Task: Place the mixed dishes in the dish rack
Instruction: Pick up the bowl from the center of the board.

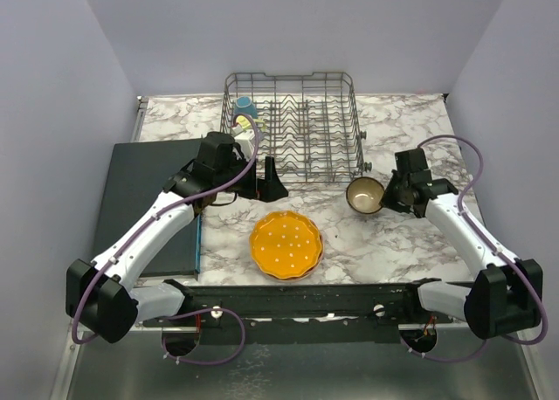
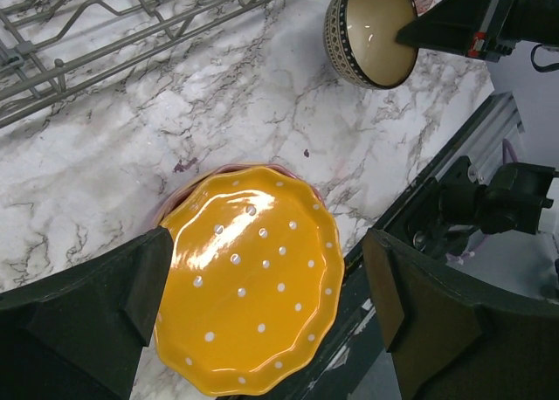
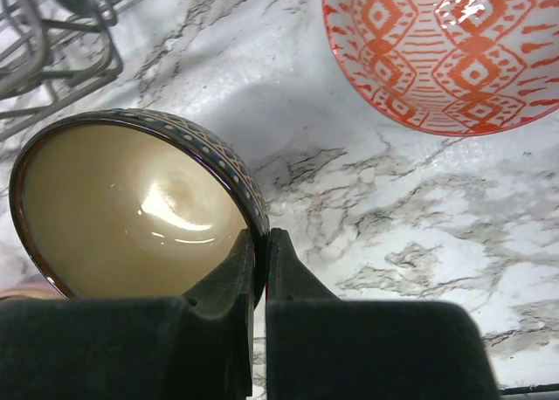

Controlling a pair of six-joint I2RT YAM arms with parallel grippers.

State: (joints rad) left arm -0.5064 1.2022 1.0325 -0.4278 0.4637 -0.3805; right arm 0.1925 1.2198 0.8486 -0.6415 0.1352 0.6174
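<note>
**— Where's the bowl [image 3: 131,217] sitting?**

**— Tilted,** just off the dish rack's [image 1: 288,75] near right corner, my right gripper [image 3: 260,247] pinched on its rim. I judge it glazed ceramic: stiff, slick, chippable. My left gripper [image 2: 268,269] hangs spread above the dotted plate [image 1: 286,244].

Left tool [image 2: 266,269] agape; right tool [image 3: 261,247] pinched

We see bright even overhead light, white glare patches on the dotted orange plate [image 2: 253,286] and bowl [image 3: 131,212] glaze, soft faint shadows, top view sharp.
</note>
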